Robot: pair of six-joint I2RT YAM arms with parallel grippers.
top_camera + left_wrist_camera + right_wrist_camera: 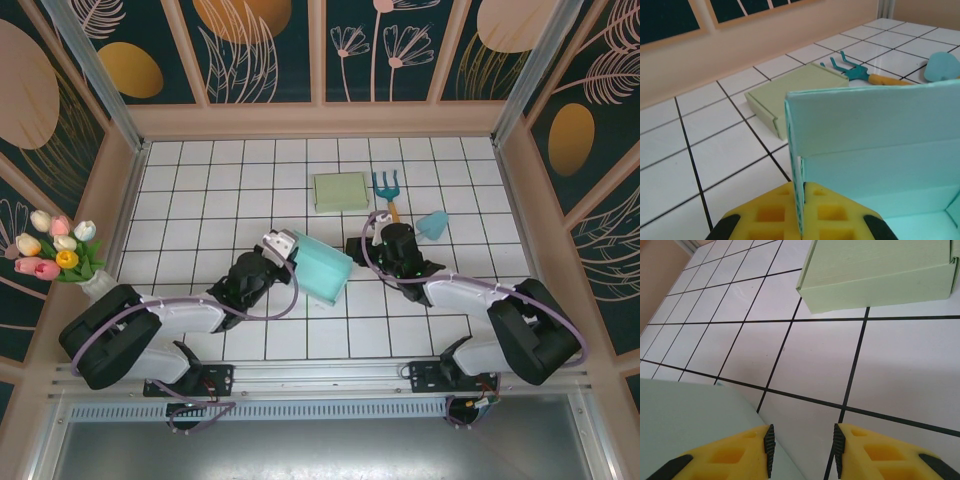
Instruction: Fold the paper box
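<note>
Left claw (802, 205): clamped on the upright wall of the paper box (875, 120).
Right claw (802, 442): apart, empty, box just beside it.
Fold: I'd hold firm, press along the crease.

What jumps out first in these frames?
The teal paper box sits mid-table, one upright wall pinched edge-on in the shut left gripper. The right gripper hangs open close beside it, holding nothing. Behind them a closed pale green box lies flat next to a small teal rake.
</note>
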